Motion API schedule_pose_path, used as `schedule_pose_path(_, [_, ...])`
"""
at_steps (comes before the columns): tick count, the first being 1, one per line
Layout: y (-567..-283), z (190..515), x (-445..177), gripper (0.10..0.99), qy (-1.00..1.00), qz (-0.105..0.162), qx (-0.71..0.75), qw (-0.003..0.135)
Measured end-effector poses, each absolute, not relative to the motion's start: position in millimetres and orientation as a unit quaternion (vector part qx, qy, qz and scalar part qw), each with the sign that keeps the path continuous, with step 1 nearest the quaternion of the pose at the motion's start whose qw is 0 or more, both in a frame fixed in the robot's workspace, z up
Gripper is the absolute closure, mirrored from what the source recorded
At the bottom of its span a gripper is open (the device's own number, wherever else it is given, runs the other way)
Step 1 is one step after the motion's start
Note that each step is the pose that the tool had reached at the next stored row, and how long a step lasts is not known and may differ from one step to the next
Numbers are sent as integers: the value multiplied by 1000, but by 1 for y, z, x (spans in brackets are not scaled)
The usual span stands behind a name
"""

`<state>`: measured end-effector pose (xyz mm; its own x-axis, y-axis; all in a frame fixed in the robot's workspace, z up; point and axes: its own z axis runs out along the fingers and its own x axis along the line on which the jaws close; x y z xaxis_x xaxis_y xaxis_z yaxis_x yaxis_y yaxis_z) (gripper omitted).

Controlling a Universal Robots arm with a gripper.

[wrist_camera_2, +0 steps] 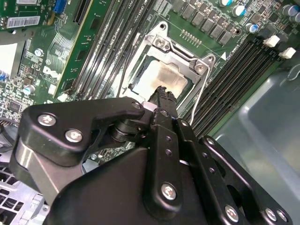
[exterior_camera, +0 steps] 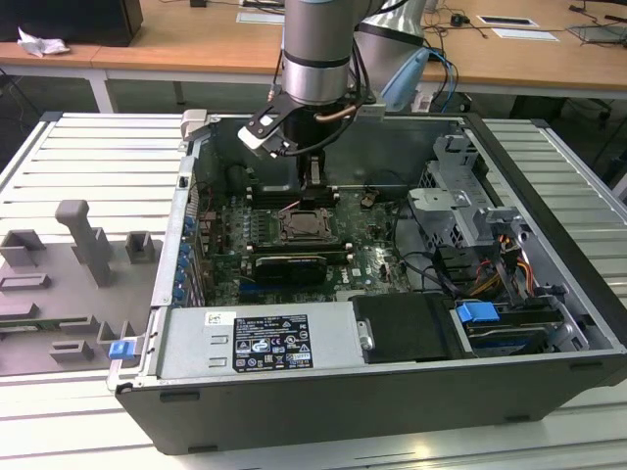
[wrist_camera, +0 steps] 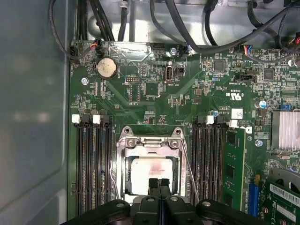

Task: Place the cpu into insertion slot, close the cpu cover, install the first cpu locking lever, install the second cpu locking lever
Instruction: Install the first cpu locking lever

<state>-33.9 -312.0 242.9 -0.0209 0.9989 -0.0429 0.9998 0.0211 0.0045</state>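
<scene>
Robotics lab or workshop: open dark-grey desktop computer case [exterior_camera: 392,411] on a ribbed silvery aluminium workbench [exterior_camera: 88,137], grey blocky plastic fixtures [exterior_camera: 83,245] beside it, light wooden desks [exterior_camera: 196,39] with papers and cables behind, silver-grey robot arm [exterior_camera: 318,49] overhead.

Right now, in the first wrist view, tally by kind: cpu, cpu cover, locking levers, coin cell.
cpu: 1
cpu cover: 1
locking levers: 2
coin cell: 1
Total: 5
</scene>
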Motion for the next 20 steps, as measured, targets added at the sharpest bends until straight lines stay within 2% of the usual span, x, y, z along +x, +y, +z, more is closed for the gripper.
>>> schedule_pose_path(20, [-312, 243, -40, 980, 716, -13, 698, 17])
